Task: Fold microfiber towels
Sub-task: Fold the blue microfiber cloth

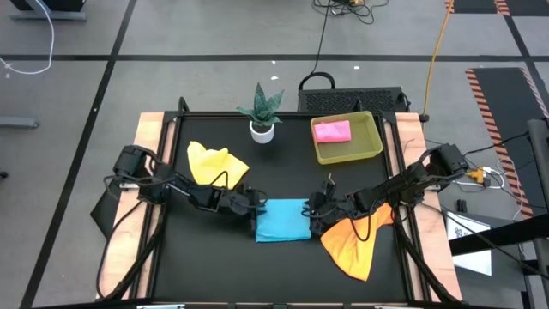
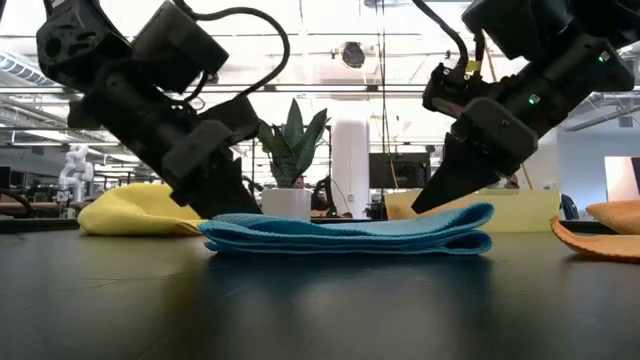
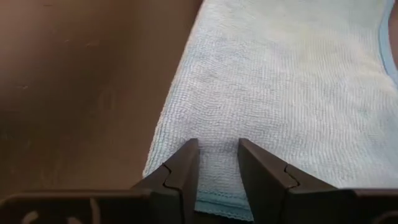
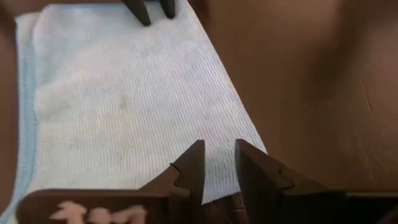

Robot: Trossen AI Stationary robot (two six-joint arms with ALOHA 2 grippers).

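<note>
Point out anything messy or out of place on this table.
The orange towel lies crumpled and hangs past the table's right front edge. The yellow towel is bunched, unfolded.

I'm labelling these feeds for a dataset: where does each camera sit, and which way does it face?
High view: overhead, looking down at a slant; shows both arms, left gripper and right gripper at the light blue towel.
Low view: at table height, looking level across; both arms come down to the towel's ends.
Left wrist view: on the left arm, looking past its own fingers.
Right wrist view: likewise, from the opposite end.
All four share the blue towel.
</note>
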